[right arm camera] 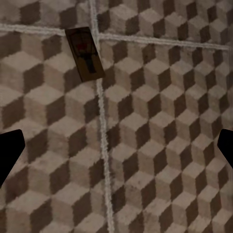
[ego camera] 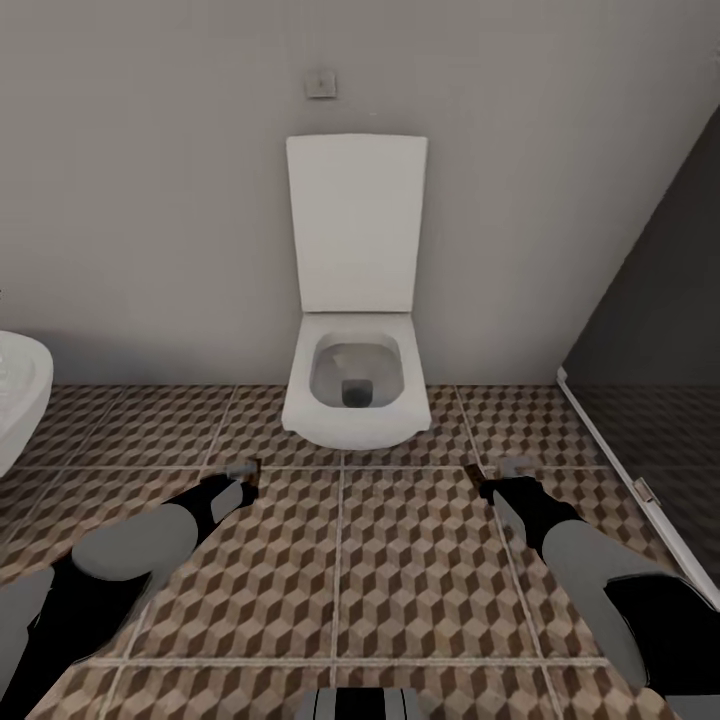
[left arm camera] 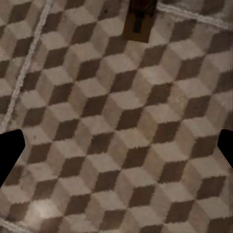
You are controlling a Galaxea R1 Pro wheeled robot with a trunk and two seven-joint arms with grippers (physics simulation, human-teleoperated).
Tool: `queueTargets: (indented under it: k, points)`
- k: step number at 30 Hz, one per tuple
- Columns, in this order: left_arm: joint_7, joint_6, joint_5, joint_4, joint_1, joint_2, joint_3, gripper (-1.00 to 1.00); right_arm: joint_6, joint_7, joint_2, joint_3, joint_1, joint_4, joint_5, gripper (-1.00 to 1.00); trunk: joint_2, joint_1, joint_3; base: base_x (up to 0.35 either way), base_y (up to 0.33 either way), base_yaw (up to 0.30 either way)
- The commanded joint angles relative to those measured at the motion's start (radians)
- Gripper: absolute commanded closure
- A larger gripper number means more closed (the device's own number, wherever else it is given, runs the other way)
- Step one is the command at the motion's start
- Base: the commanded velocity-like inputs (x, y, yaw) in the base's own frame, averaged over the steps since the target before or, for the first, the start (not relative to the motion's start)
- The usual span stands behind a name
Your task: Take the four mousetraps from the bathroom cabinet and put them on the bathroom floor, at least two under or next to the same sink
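One mousetrap (left arm camera: pixel 141 22), a small dark-brown wooden rectangle, lies flat on the cube-patterned bathroom floor (left arm camera: pixel 116 97) ahead of my left gripper (left arm camera: pixel 116 155). The gripper hangs open above the tiles, holding nothing. A second mousetrap (right arm camera: pixel 85 53) lies beside a grout line ahead of my right gripper (right arm camera: pixel 116 155), which is also open with nothing in it. In the head view the left gripper (ego camera: pixel 243 472) and right gripper (ego camera: pixel 497 474) hover low over the floor (ego camera: pixel 400 580) in front of the toilet, with a brown sliver at each tip. The cabinet is out of view and the sink is partly in view.
A white wall-hung toilet (ego camera: pixel 355 390) with its lid raised stands straight ahead against the grey wall. A white rounded fixture (ego camera: pixel 20 400) juts in at the left edge. A dark glass panel (ego camera: pixel 660 330) with a floor rail closes off the right side.
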Motion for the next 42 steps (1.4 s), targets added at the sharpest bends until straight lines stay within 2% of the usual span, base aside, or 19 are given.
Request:
queueTargets:
  k: [1, 8, 37, 42]
  points:
    - [0.002, 0.004, 0.007, 0.0, -0.001, 0.0, -0.008, -1.0, 0.006, -0.004, -0.001, 0.008, 0.0, -0.002, -0.008, -1.0, 0.0, -0.001, 0.003, 0.0, 0.0, 0.0]
    - [0.002, 0.004, 0.007, 0.0, -0.001, 0.001, -0.008, -1.0, 0.005, -0.004, -0.001, 0.008, 0.0, -0.001, -0.008, -1.0, 0.002, -0.004, 0.03, 0.0, 0.0, 0.0]
    - [0.002, 0.004, 0.007, -0.001, -0.001, 0.003, -0.008, -1.0, 0.002, -0.005, -0.001, 0.007, 0.002, 0.005, -0.007, -1.0, 0.205, -0.115, 0.121, 0.0, 0.0, 0.0]
    - [0.002, 0.004, 0.007, -0.001, -0.001, 0.003, -0.008, -1.0, -0.033, -0.005, -0.001, 0.007, 0.011, 0.005, -0.006, -1.0, 0.24, -0.134, 0.137, 0.0, 0.0, 0.0]
